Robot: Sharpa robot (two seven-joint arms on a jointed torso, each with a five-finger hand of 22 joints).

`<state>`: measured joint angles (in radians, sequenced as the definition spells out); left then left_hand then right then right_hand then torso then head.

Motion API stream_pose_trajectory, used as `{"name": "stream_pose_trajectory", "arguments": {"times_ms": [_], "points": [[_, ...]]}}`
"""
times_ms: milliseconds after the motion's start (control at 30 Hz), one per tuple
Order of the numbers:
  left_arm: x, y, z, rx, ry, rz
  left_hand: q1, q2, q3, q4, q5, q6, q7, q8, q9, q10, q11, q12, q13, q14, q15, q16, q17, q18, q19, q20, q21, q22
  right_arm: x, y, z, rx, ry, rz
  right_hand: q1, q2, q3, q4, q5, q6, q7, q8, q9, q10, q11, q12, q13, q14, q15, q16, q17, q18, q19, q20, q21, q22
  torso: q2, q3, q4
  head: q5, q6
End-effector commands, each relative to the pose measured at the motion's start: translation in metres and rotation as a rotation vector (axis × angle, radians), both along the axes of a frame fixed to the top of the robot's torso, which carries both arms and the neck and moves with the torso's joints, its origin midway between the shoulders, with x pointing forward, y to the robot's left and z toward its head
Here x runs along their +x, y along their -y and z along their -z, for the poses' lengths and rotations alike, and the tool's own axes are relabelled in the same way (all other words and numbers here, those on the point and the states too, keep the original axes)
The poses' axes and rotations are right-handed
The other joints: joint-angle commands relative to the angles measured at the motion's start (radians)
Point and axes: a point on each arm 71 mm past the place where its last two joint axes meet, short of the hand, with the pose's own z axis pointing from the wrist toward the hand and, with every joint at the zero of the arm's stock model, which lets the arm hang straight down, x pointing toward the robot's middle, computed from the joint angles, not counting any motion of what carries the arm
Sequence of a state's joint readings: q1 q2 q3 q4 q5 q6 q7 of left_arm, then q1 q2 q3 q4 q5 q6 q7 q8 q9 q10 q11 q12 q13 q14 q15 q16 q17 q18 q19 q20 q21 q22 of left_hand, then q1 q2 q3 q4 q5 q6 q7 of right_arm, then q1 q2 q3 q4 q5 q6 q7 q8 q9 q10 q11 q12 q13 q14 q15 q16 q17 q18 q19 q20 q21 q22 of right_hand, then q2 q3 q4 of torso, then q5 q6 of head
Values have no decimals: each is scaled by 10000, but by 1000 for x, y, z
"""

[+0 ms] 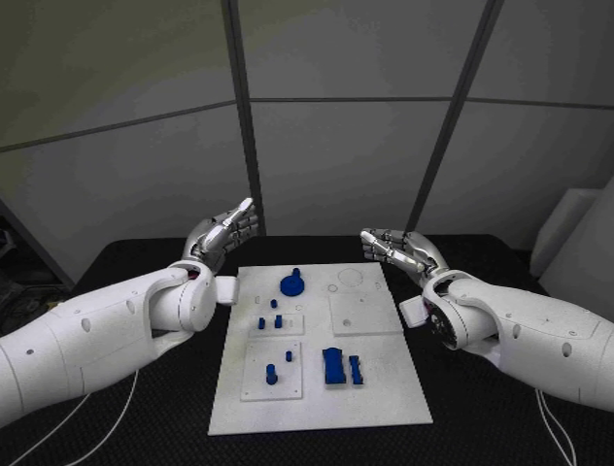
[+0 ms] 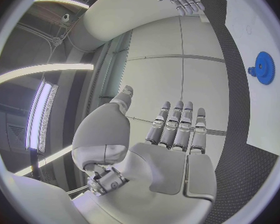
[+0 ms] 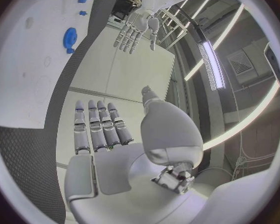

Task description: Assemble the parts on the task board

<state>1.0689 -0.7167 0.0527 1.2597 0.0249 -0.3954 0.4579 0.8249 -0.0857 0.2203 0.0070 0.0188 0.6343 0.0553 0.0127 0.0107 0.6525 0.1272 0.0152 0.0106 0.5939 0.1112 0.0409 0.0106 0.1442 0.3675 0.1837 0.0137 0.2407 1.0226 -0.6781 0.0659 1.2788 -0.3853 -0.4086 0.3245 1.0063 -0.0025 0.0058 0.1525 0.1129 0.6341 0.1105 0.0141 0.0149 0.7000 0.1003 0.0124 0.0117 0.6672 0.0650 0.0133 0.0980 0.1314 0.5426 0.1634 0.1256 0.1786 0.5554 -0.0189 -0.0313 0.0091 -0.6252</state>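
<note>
The white task board [image 1: 377, 383] lies in the middle of the black table. On it sit a round blue gear [image 1: 291, 283], several small blue pegs [image 1: 269, 321] and a blue block [image 1: 342, 366] nearer the front. My left hand [image 1: 226, 231] is raised beyond the board's far left corner, fingers straight and apart, holding nothing. My right hand [image 1: 401, 249] hovers beyond the far right corner, likewise spread and empty. The left wrist view shows the flat palm [image 2: 171, 149] and the gear [image 2: 263, 67]. The right wrist view shows its palm [image 3: 115, 149], the gear [image 3: 70, 38] and the left hand [image 3: 137, 27].
Black table surface [image 1: 153, 388] surrounds the board on both sides. Grey wall panels [image 1: 335, 155] rise behind the table. A white panel [image 1: 588, 252] leans at the far right.
</note>
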Motion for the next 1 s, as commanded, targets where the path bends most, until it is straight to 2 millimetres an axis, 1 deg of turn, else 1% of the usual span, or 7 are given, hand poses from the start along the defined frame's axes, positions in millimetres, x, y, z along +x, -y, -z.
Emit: {"name": "stream_pose_trajectory", "arguments": {"times_ms": [33, 67, 133, 200, 433, 500, 1000], "points": [[-12, 8, -3, 491, 183, -603, -2632, 857, -707, -70, -188, -2026, -553, -127, -107, -2083, -405, -152, -106, -1896, -353, -409, -106, -438, -1170, -588, -137, -767, -7, 0, -10, 883, 242, 1124, -3192, 25, -58, -479, -360, -2010, -351, -141, -149, -2220, -1003, -124, -117, -2116, -650, -133, -980, -394, -1725, -514, -400, -568, -98, 165, 273, -75, 205], [-17, 13, -3, 567, 181, -636, -2893, 857, -778, -70, -188, -2224, -553, -127, -107, -2287, -446, -152, -106, -2083, -389, -409, -106, -1442, -1289, -644, -137, -845, -12, -1, -11, 1051, 233, 1298, -3505, 25, -58, -528, -395, -2209, -385, -141, -149, -2437, -1003, -124, -117, -2328, -650, -133, -980, -394, -1895, -564, -435, -621, -106, 178, 295, -84, 232], [-27, 21, -3, 708, 177, -696, -3228, 857, -868, -70, -188, -2484, -553, -127, -107, -2554, -498, -152, -106, -2325, -1112, -409, -106, -1442, -1436, -721, -137, -942, -20, -2, -15, 1341, 189, 1635, -3913, 25, -58, -594, -1129, -2465, -1105, -141, -149, -2720, -1003, -124, -117, -2596, -650, -133, -980, -503, -2115, -631, -489, -693, -112, 189, 313, -91, 252], [-39, 30, -4, 854, 174, -758, -3750, 857, -1005, -70, -188, -2884, -553, -127, -107, -2965, -1272, -152, -106, -2702, -1112, -409, -106, -1442, -1670, -837, -137, -1094, -29, -4, -17, 1606, 105, 1994, -4554, 25, -58, -689, -1129, -2872, -1105, -141, -149, -3170, -1003, -124, -117, -3022, -650, -133, -980, -503, -2462, -736, -1256, -807, -112, 189, 313, -91, 252], [-58, 42, -5, 1088, 174, -858, -4816, 857, -1291, -70, -188, -3703, -553, -127, -107, -3813, -1272, -152, -106, -3469, -1112, -409, -106, -1442, -2135, -1081, -137, -1405, -45, -6, -21, 1947, -113, 2595, -5851, 25, -58, -1525, -1129, -3688, -1105, -141, -149, -4069, -1003, -124, -117, -3883, -650, -133, -980, -612, -3158, -1634, -1256, -1039, -112, 189, 313, -91, 252], [-60, 44, -6, 1109, 174, -867, -5171, 857, -1382, -70, -188, -3976, -553, -127, -107, -4092, -1272, -152, -106, -3725, -1112, -409, -106, -1442, -2289, -1837, -137, -1509, -47, -7, -22, 1975, -140, 2657, -6283, 25, -58, -1525, -1129, -3963, -1105, -141, -149, -4372, -1003, -124, -117, -4168, -650, -133, -980, -1314, -3385, -1634, -1256, -1786, -112, 189, 313, -91, 252], [-60, 44, -6, 1110, 174, -867, -6546, 857, -2203, -70, -188, -5045, -553, -127, -107, -5188, -1272, -152, -106, -4722, -1112, -409, -106, -1442, -2907, -1837, -137, -2407, -47, -7, -22, 1976, -142, 2661, -7965, 25, -58, -1525, -1129, -5022, -1105, -141, -149, -5543, -1003, -124, -117, -5280, -650, -133, -980, -1314, -4277, -1634, -1256, -1786, -112, 189, 313, -91, 252]]}}
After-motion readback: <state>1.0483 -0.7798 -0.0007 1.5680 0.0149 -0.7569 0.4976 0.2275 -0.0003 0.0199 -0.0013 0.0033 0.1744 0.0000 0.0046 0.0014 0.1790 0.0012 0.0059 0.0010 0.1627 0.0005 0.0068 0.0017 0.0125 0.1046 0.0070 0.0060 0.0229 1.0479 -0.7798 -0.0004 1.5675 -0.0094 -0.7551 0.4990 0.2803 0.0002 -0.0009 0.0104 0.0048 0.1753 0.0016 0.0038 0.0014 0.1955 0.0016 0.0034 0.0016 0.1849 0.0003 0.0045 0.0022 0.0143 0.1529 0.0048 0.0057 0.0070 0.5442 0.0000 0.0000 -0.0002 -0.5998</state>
